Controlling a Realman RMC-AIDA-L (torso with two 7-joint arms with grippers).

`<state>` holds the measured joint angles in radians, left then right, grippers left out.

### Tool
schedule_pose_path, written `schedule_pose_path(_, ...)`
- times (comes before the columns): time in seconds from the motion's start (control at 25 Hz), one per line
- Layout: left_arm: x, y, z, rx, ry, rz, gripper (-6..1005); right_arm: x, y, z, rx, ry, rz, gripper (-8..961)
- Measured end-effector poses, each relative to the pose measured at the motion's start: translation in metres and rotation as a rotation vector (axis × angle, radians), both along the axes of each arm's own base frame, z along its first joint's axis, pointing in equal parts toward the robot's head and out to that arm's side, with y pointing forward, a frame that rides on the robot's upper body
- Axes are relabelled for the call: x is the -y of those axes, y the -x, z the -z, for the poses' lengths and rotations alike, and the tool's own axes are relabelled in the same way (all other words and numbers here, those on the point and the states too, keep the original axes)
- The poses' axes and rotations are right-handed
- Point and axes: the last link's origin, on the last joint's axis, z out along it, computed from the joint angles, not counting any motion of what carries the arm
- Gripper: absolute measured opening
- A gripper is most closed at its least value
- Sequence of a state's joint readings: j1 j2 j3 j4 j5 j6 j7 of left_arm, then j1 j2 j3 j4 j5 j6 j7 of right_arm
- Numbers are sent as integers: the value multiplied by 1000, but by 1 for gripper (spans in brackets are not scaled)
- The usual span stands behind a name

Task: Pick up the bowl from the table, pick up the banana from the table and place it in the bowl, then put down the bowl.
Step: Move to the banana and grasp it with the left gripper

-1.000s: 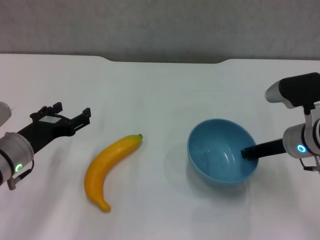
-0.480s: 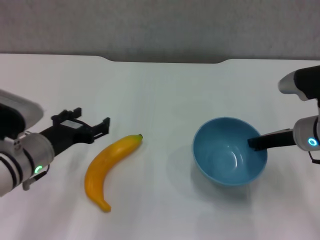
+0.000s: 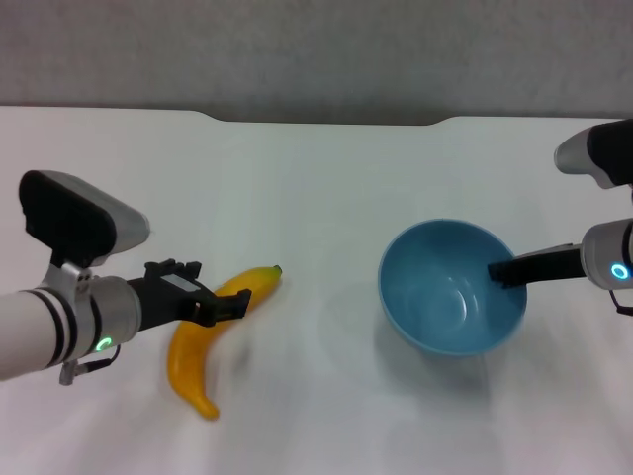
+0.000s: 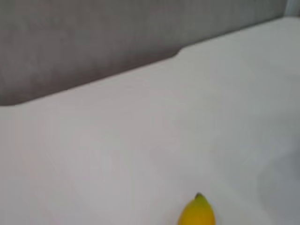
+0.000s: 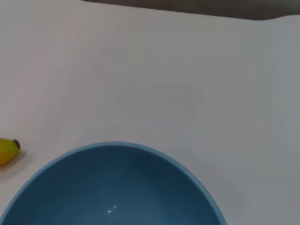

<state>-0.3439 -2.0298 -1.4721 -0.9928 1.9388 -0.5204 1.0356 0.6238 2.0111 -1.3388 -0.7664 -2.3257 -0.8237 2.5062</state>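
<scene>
The light-blue bowl (image 3: 450, 287) hangs a little above the white table (image 3: 326, 188) at the right, with its shadow below it. My right gripper (image 3: 504, 270) is shut on the bowl's right rim, one finger inside it. The bowl also fills the lower part of the right wrist view (image 5: 117, 187). The yellow banana (image 3: 193, 361) lies on the table at the left, stem tip pointing toward the bowl. My left gripper (image 3: 203, 300) is open, with its fingers over the banana's middle. The banana's tip shows in the left wrist view (image 4: 197, 214) and in the right wrist view (image 5: 7, 150).
The table's far edge has a shallow notch (image 3: 326, 121) in front of a grey wall. Bare white tabletop lies between the banana and the bowl.
My left arm has swung right and forward, from beside the banana to over its middle. The bowl has risen slightly in my right gripper. The banana has not moved.
</scene>
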Motion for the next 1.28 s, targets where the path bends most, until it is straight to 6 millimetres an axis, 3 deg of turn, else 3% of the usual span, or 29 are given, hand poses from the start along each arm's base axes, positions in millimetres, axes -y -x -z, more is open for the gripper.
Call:
schedule_pose_path(0.36, -1, -5, 9, -36, 52, -10, 882, -2, 6, -1, -12, -5, -16, 32)
schedule_pose_path(1.28, -7, 14, 22, -120, 55, -83, 880, -1, 11, -4, -28, -12, -34, 37)
